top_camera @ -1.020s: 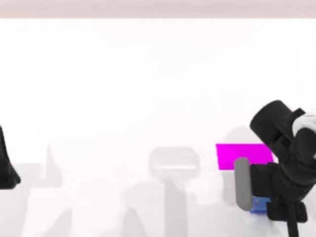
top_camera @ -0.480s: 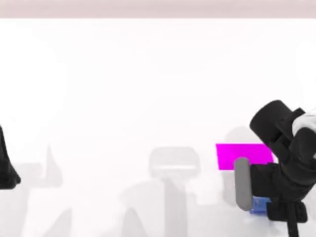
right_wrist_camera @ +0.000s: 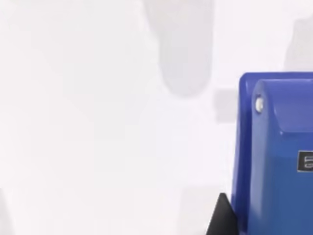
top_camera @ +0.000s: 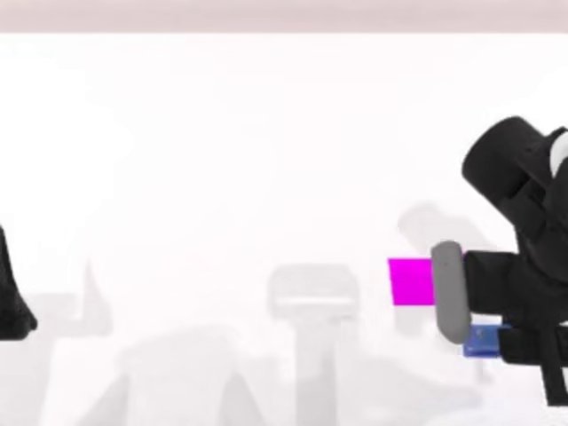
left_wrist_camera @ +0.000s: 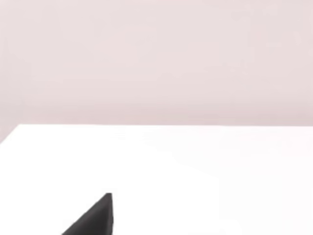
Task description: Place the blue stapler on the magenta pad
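1. Stapler (top_camera: 484,340) near the desk's (top_camera: 266,160) front edge at far right, only its blue end showing past the right arm; a small part of it fills the corner of the right wrist view (right_wrist_camera: 274,156), close up, with a dark fingertip at its lower edge.
2. Right gripper (top_camera: 510,342) over the stapler, apparently pinching it, though the fingers themselves mostly hidden under the black arm; contact with the desk below not discernible.
3. Grey rounded part of the right arm just left of the stapler, overlapping the pad's right end from above.
4. Pad (top_camera: 410,281) flat on the desk, just behind and left of the stapler, magenta, its right portion covered by the arm; stapler not on it.
5. Left gripper (top_camera: 11,293) parked at the far left edge, well apart from everything; open or closed cannot be told.
6. Bare white desk beyond, up to the pale back wall.
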You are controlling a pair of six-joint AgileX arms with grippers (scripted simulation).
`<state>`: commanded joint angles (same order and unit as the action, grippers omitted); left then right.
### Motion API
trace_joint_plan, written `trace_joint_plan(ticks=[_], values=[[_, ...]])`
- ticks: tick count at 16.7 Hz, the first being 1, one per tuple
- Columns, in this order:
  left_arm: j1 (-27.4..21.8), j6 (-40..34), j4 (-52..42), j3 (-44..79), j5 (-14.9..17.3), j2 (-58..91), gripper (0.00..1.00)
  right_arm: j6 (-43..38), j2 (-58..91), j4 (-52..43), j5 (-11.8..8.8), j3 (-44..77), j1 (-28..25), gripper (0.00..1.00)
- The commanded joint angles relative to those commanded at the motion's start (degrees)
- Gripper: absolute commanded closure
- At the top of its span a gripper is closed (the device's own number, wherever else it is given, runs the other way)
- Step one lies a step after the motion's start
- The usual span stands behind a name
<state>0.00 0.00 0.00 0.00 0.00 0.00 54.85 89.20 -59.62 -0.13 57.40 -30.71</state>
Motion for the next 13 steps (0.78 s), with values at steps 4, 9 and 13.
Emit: trace_joint_plan(ticks=[4,9,13], values=[[0.0,0.0,0.0,0.0,0.0,0.0,0.0,-0.17,-2.97,-5.31,0.02,3.7,0.07,1.0],[0.0,0.0,0.0,0.0,0.0,0.0,0.0,0.18,-1.87,-5.3,0.02,4.45,0.22,1.0],[0.0,0.0,0.0,0.0,0.0,0.0,0.0,3.02,6.13,-6.59,0.12,13.35,1.31,1.0]])
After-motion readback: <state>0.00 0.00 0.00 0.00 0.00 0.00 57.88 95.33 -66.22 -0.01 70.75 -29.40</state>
